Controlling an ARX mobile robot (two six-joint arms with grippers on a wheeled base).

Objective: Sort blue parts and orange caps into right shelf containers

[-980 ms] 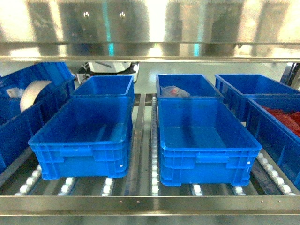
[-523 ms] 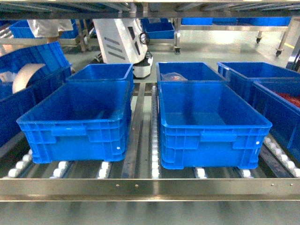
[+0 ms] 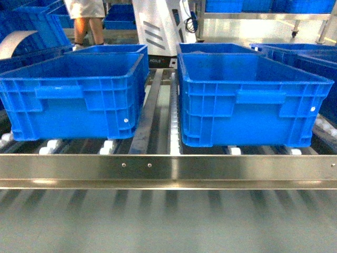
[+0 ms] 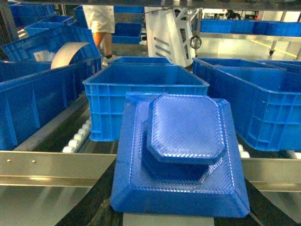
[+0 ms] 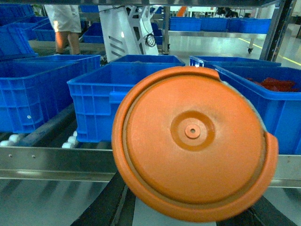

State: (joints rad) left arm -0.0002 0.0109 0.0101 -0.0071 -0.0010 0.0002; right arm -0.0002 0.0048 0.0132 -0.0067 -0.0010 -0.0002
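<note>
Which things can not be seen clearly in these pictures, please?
- Left gripper: in the left wrist view the blue part covers it.
- Right gripper: in the right wrist view the orange cap covers it.
- Crate contents: in the head view the near walls of the two front crates hide their floors.

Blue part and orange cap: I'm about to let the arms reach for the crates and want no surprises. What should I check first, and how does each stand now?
1. Blue part held in front of left wrist camera: ok; fingers hidden, grip cannot tell.
2. Orange cap held in front of right wrist camera: ok; grip cannot tell.
3. Left crate and right crate upright on the rollers: ok.
4. Crate interiors free: cannot tell, the head view is too low.
5. Steel front rail lies between arms and crates; must be cleared: not ok yet.
6. Person stands behind the shelf: not ok, watch.
</note>
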